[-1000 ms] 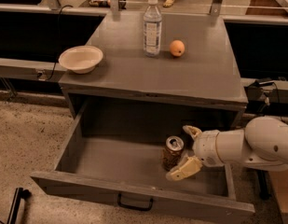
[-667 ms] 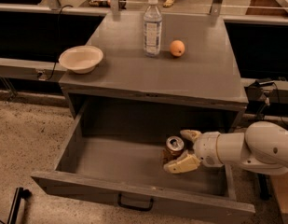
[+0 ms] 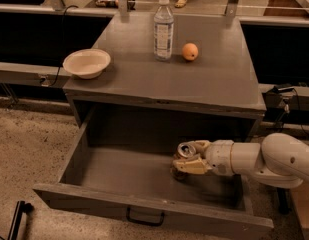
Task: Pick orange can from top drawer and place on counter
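Grey surface at the far side carries a bowl, bottle and fruit. In the open top drawer, right end, the hand is closing on the orange can. Next, it likely needs lifting clear onto that surface.

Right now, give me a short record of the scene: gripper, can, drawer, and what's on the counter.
gripper: inside the top drawer, right side, jaws closing on either side of the orange can
orange can: low in the drawer, silver top showing
top drawer: pulled open
counter: water bottle and orange fruit near the back, bowl at the left edge
task state: can not yet on the counter
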Action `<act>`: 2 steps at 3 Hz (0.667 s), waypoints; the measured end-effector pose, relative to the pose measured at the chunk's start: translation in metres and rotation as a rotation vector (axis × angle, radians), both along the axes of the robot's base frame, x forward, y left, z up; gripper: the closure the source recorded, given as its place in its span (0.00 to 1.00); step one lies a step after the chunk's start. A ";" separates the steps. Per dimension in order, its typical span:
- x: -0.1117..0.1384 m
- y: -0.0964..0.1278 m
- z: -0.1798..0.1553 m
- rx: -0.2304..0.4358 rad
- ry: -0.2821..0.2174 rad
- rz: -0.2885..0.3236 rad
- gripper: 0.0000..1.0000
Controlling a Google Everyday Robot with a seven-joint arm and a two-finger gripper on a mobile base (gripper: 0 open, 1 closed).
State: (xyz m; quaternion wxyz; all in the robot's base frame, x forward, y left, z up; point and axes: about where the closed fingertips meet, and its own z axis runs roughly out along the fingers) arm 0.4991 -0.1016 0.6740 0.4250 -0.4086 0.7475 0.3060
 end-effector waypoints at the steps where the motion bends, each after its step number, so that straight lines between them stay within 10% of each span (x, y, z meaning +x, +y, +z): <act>1: 0.002 0.001 0.021 0.074 -0.063 0.028 0.87; 2: -0.001 -0.011 0.071 0.061 -0.110 0.087 1.00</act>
